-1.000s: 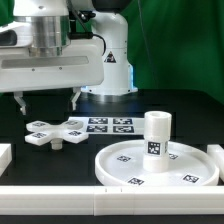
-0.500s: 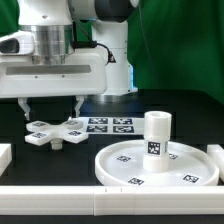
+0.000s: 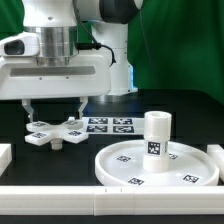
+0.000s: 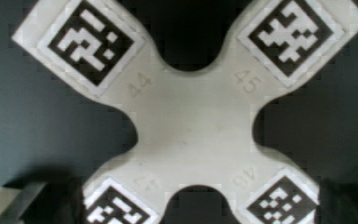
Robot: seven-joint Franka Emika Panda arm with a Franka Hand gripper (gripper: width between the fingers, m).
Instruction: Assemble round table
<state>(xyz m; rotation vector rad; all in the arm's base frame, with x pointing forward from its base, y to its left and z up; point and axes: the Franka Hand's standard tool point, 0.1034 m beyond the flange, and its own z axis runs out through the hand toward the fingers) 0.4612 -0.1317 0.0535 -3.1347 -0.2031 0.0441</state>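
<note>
The cross-shaped piece [image 3: 55, 133] stands raised on a short stem above the black table at the exterior view's left, tags facing up. My gripper [image 3: 50, 104] hangs just above it, open, with one finger on each side and nothing held. In the wrist view the cross-shaped piece [image 4: 190, 110] fills the picture, directly under the hand. The large round rimmed disc [image 3: 125, 170] lies at the front right. The short thick cylinder [image 3: 157, 134] stands upright on the disc, near its middle.
The marker board [image 3: 110, 125] lies flat behind the cross-shaped piece and the disc. A white rail [image 3: 90, 198] runs along the table's front edge. White blocks sit at the left edge [image 3: 5, 155] and the right edge [image 3: 215, 152]. The arm's base stands at the back.
The gripper has come down a little toward the cross-shaped piece and stays open. The parts have not moved.
</note>
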